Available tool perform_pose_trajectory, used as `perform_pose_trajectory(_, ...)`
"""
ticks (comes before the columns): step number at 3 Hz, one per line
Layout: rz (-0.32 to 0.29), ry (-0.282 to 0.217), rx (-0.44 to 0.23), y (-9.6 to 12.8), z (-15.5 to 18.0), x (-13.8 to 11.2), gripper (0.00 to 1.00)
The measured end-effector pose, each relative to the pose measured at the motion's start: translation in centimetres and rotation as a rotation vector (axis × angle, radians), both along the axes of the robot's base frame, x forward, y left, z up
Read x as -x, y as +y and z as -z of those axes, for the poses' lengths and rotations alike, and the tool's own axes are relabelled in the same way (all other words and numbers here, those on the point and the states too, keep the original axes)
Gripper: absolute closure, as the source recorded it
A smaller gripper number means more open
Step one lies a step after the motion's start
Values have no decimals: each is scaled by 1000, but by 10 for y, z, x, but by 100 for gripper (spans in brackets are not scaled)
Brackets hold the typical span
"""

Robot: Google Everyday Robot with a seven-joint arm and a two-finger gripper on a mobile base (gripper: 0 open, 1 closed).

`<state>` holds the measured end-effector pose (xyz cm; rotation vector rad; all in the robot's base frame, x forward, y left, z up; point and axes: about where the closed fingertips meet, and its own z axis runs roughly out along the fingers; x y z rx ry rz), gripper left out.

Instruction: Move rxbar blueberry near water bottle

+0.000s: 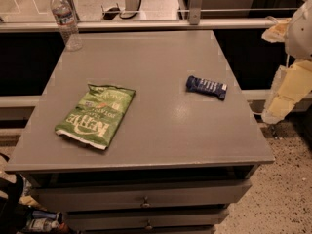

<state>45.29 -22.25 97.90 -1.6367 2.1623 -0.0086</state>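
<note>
The rxbar blueberry [206, 87], a small dark-blue wrapper with white lettering, lies flat on the right part of the grey table top [161, 130]. The water bottle [65, 21], clear with a white cap and a pale label band, stands upright at the far left corner. My gripper [274, 112] hangs with the white and cream arm [295, 77] off the table's right edge. It is to the right of the bar, well above the table top, and touches nothing.
A large green chip bag [96, 114] lies on the left half of the table. A metal rail [146, 24] runs behind the far edge. Drawers [146, 199] sit under the top. Speckled floor shows at lower right.
</note>
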Motion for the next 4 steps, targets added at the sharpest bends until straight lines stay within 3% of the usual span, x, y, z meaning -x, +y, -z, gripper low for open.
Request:
perform_pose_trajectory(1,31,-16,-194,-10,26,-27,0)
perform_pose_trajectory(2,52,-46,-324,-9,45,-52,0)
perform_pose_trajectory(4,19,-187,-513,-3,76,-98,0)
